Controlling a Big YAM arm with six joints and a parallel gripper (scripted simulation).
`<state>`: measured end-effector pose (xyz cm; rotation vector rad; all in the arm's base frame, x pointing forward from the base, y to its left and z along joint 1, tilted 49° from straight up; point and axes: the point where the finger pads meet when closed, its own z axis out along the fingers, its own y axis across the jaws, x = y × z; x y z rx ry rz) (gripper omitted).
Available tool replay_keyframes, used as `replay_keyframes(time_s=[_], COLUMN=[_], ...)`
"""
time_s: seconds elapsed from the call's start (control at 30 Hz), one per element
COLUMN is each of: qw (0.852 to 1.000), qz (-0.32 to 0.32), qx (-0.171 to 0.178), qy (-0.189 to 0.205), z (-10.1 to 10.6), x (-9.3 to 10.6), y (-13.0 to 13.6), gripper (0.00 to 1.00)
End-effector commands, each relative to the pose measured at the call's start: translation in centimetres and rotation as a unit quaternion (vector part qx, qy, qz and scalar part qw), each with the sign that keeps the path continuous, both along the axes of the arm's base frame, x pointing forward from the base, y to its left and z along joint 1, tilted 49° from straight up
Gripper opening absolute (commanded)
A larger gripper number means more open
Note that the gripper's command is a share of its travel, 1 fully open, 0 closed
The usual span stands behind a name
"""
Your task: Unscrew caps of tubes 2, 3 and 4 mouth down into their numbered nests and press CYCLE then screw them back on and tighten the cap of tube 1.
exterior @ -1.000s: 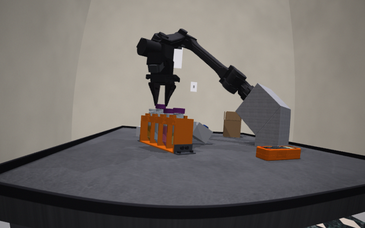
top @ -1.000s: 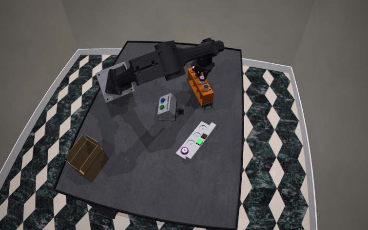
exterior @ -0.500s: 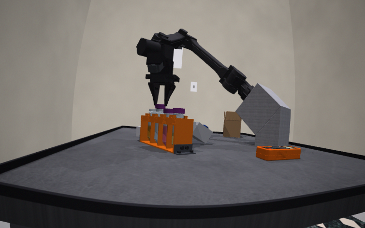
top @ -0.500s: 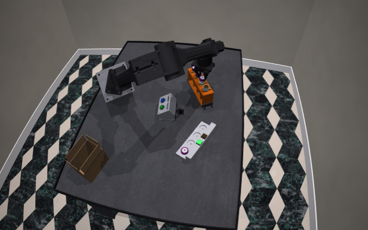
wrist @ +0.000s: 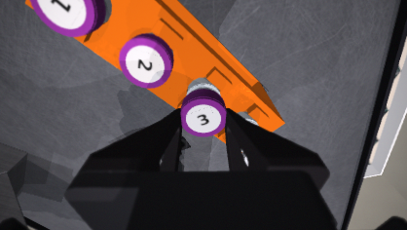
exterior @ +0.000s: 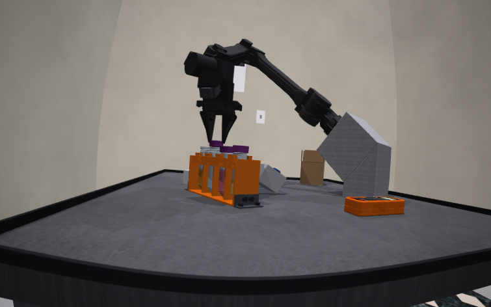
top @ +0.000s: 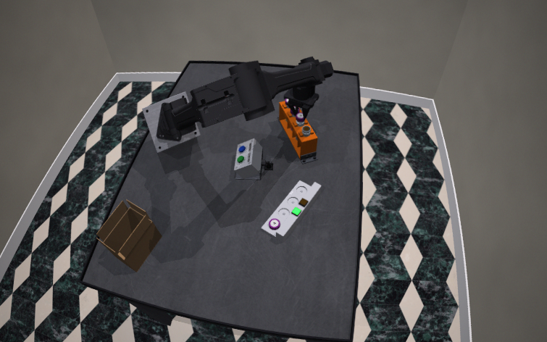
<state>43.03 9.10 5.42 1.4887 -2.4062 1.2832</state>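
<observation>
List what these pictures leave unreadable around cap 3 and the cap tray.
- Thread engagement of cap 3 on its tube: wrist view, hidden beneath the cap and the gripper.
- Tube 4: wrist view, behind a finger.
- Nest numbers on the cap tray: top view, too small.

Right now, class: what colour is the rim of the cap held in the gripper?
Purple, around a white face marked 3; the wrist view shows it best.

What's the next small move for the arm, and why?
Probably turn the wrist to screw cap 3 down. The gripper is shut on it right over the bare threaded tube, the green lamp is lit, and one cap still waits in its nest.
</observation>
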Motion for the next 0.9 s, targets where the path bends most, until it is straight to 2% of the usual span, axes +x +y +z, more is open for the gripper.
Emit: replay_keyframes(time_s=[0.0, 0.87], qw=[1.0, 1.0], qz=[-0.003, -0.003], qx=[0.002, -0.001], qy=[-0.003, 0.001], z=[0.2, -0.9], x=[0.1, -0.1], y=[-0.6, -0.7], gripper=[0.0, 0.0])
